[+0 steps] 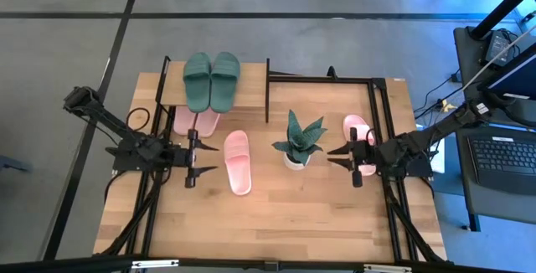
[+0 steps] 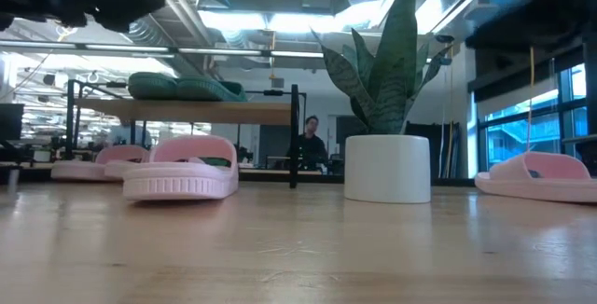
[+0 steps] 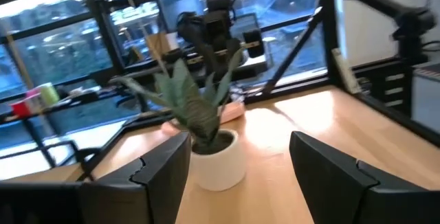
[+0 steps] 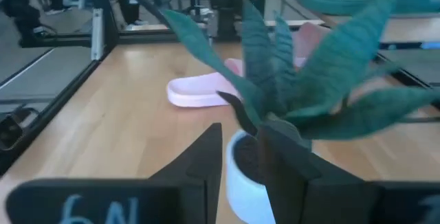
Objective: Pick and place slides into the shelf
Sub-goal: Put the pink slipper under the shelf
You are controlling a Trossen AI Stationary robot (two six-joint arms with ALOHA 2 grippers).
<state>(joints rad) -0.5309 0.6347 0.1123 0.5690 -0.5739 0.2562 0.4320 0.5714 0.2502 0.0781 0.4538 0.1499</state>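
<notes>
The shelf (image 1: 251, 84) stands at the table's far left, and its top board shows in the low view (image 2: 187, 111). A dark green pair (image 1: 211, 81) lies on the top board. Two pale pink slides (image 1: 194, 121) sit on the level under it. One pink slide (image 1: 238, 162) lies sole down mid-table (image 2: 182, 169). Another pink slide (image 1: 357, 129) lies right of the plant (image 2: 541, 175). My left gripper (image 1: 213, 158) hovers open, just left of the middle slide. My right gripper (image 1: 329, 157) hovers open between the plant and the right slide, pointing at the plant.
A spiky green plant in a white pot (image 1: 297, 143) stands between the two grippers, close in front of my right gripper (image 4: 242, 155) and farther off in the left wrist view (image 3: 206, 148). Black frame rails run along the table's left and right sides. Bare wood lies toward the near edge.
</notes>
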